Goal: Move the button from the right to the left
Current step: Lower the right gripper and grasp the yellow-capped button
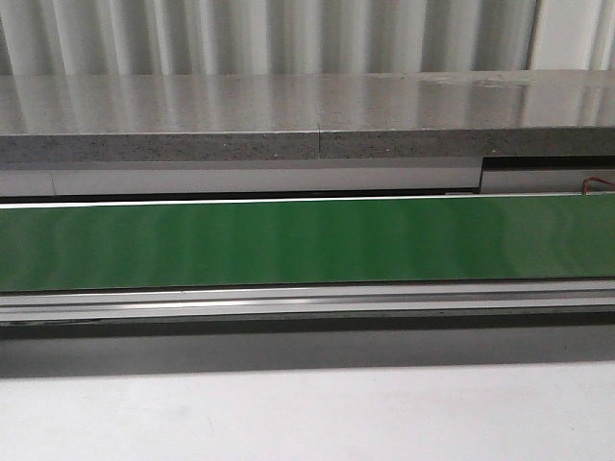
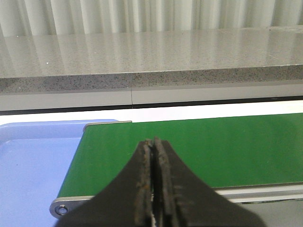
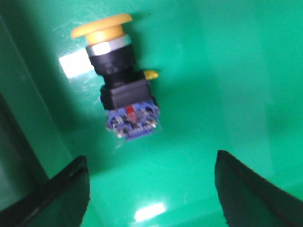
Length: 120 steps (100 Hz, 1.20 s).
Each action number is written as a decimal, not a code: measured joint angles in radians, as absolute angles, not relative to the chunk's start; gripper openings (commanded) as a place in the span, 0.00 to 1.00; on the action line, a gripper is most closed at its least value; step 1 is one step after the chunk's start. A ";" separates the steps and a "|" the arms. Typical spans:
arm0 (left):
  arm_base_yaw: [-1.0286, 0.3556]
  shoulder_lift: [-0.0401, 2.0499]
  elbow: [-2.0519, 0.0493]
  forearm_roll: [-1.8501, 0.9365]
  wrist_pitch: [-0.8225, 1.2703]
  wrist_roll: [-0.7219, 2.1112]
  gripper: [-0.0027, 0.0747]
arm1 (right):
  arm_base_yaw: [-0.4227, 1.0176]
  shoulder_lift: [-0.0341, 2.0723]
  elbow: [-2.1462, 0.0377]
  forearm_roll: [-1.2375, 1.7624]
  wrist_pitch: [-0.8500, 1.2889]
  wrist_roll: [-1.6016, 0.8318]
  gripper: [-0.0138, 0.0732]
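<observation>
An industrial workstation: green conveyor belt (image 1: 288,245) beneath a speckled stone ledge (image 1: 288,120).

Left pincer (image 2: 154,189): black fingers (image 2: 142,189) pressing together, no gap between pads, nothing gripped, pointing forward at low level. Right pincer (image 3: 151,189): fingers (image 3: 61,196) spreading wide apart, holding nothing, pointing straight down. Neither arm showing in front view; wrist poses beyond finger bases not visible.
</observation>
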<state>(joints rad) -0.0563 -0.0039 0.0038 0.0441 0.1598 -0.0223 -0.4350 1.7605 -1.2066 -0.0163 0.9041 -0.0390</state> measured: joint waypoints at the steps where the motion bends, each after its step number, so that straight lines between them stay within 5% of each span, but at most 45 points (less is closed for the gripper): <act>1: -0.056 -0.004 0.004 0.044 0.160 -0.022 0.01 | -0.435 1.764 -1.207 -0.016 0.904 -0.041 0.79; 43: -0.056 -0.004 0.004 0.044 0.160 -0.022 0.01 | -0.435 1.917 -1.247 0.019 0.850 -0.126 0.78; 74: -0.056 -0.004 0.004 0.044 0.160 -0.022 0.01 | -0.435 1.953 -1.249 0.033 0.826 -0.135 0.44; 120: -0.056 -0.004 0.004 0.044 0.160 -0.022 0.01 | -0.433 1.825 -1.249 0.029 0.829 -0.138 0.44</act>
